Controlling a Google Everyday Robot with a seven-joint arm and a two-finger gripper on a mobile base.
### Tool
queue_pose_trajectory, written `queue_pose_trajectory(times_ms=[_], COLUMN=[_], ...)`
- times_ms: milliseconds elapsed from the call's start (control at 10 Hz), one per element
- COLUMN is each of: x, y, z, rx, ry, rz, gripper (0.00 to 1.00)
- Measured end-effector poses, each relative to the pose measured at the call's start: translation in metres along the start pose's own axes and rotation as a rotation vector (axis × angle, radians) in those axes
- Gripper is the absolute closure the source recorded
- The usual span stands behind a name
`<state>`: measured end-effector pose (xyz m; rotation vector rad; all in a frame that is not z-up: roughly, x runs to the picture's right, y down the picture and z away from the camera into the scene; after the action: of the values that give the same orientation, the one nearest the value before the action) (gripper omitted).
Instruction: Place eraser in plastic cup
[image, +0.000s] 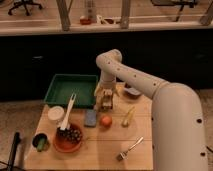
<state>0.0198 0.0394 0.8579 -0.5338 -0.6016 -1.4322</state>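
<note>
1. In the camera view, the gripper (106, 101) was held low over the table (100, 152), just right of the green tray (70, 89).
2. Whether its fingers were apart or clamped could not be told.
3. The eraser could not be made out, but a white cup could; the orange (105, 121) lay just below the gripper, the blue pad (90, 117) beside it.

Beige gripper (106, 100) over a pale wooden worktop (100, 152); green tray (70, 90), blue pad (91, 118), orange fruit (105, 121), yellow stick (128, 117), white cup (55, 115).
</note>
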Motion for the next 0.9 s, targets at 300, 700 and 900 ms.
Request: queue_pose_trajectory(times_ms=[300,700,900], x=[0.0026,0.0027,0.0027], y=[-0.0033,-0.0039,-0.0036], z=[-0.0035,-0.0035,-0.0036], rx=[0.009,0.009,0.009], ry=[0.014,0.015,0.015], rz=[-0.014,-0.015,-0.014], gripper=[0.20,0.20,0.20])
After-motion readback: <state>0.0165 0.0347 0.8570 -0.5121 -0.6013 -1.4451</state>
